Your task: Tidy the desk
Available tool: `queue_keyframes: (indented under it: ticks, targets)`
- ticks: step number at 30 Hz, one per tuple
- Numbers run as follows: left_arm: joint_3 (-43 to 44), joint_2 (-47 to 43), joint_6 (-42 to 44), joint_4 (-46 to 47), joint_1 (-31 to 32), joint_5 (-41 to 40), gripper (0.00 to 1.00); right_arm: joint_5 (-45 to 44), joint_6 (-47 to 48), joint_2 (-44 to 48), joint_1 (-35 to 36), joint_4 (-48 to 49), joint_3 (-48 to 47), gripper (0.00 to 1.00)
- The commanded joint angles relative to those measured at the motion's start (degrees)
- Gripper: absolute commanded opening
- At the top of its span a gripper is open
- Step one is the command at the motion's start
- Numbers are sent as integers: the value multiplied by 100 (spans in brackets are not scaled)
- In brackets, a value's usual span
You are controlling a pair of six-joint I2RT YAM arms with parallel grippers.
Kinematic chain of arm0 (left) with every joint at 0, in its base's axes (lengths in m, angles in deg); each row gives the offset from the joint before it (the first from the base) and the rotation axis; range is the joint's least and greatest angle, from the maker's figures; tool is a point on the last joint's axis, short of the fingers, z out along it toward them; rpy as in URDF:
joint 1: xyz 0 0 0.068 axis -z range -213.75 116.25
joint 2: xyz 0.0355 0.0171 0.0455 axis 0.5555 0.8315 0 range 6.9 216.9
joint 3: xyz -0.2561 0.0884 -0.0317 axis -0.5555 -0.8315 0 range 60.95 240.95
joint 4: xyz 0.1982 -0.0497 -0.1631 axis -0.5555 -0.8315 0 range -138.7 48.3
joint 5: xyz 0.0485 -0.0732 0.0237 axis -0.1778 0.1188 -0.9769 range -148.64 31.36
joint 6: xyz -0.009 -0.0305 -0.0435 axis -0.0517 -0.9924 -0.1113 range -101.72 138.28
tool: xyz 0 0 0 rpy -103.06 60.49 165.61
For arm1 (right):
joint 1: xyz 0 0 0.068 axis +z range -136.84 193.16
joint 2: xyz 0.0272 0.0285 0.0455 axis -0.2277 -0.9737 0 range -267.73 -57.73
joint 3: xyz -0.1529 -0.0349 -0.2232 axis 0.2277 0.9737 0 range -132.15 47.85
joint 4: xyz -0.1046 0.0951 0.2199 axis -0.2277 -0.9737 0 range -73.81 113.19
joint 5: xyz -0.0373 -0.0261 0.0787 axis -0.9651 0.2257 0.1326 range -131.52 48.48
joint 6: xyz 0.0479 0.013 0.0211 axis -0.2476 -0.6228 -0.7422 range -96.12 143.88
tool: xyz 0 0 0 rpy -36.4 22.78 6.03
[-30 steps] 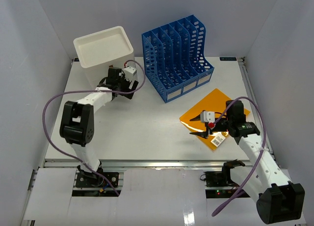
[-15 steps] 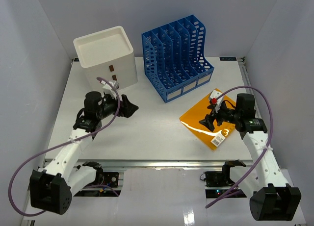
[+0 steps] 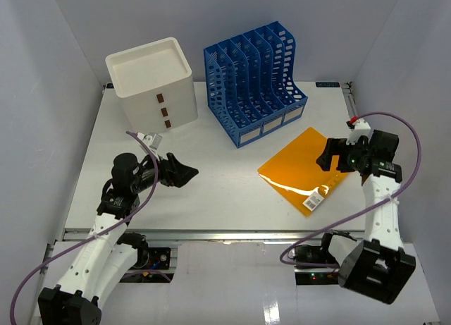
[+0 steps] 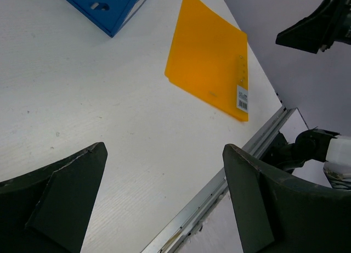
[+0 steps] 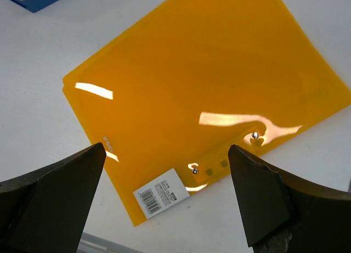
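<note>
Sprawling flat white desk (image 3: 225,187), metal-railed.

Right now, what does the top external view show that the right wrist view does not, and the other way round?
Only the top external view shows the white drawer box, the blue file rack's upright dividers and the left gripper, open above the desk. Only the right wrist view shows the two metal studs near the orange folder's edge. Both show the folder lying flat on the desk, its barcode label and the right gripper, open and holding nothing.
</note>
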Motion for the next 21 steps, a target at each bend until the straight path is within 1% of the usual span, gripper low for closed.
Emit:
queue_keyframes:
  ticks: [1,2,4,7,10,17,21]
  targets:
    - [-119,-262,71,-234,-18,285,98,12,-1091,-646,-479,-252,45,100]
    - [-120,-306,104,-258,-18,300,98,-247,-1196,-734,-513,-216,70,100]
    - [-136,-425,175,-314,-18,324,98,-495,-1505,-751,-529,-105,125,100]
    - [-154,-526,207,-333,-18,384,98,-1249,-1947,-564,-530,199,335,100]
    - [-187,-566,213,-333,-18,429,98,-1649,-2245,-601,-546,443,555,97]
    - [-211,-719,204,-338,-18,448,98,-1053,-2437,-1605,-981,726,573,99]
    - [-233,-836,192,-313,-18,462,98,-1009,-2461,-1915,-1174,980,702,99]
